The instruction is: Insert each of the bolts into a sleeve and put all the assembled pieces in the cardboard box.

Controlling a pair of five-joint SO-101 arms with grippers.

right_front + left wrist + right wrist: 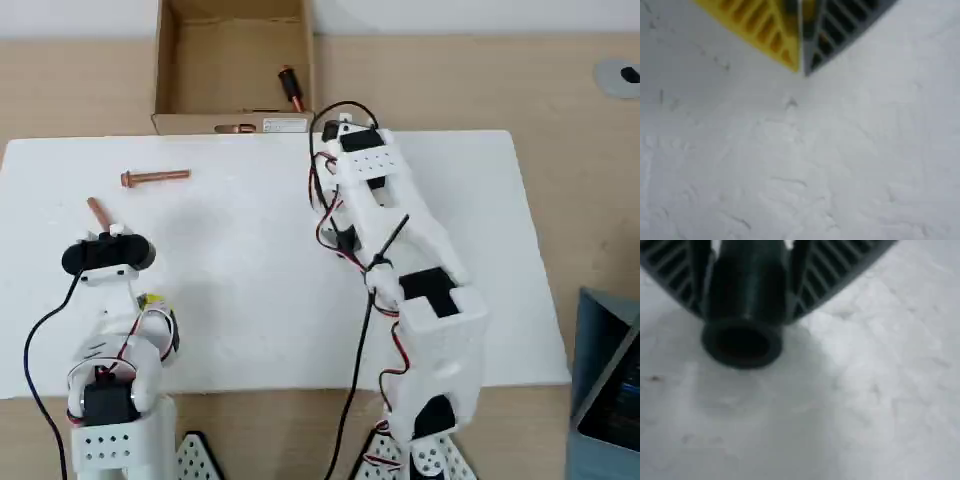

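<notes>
Your right end effector [745, 312] is clamped on the dark sleeve [742, 342], whose open mouth shows past the fingertips. It sits at the far edge of the worktop [250, 290], beside the cardboard box [165, 70]. Your left end effector [802, 69] is near the left edge, jaws together with nothing seen between them. A loose bolt [155, 177] lies toward the far left corner, long axis along the far edge. A second bolt [97, 211] pokes out just beyond the left end effector, which is the nearer to both, so it looks best placed to fetch one.
</notes>
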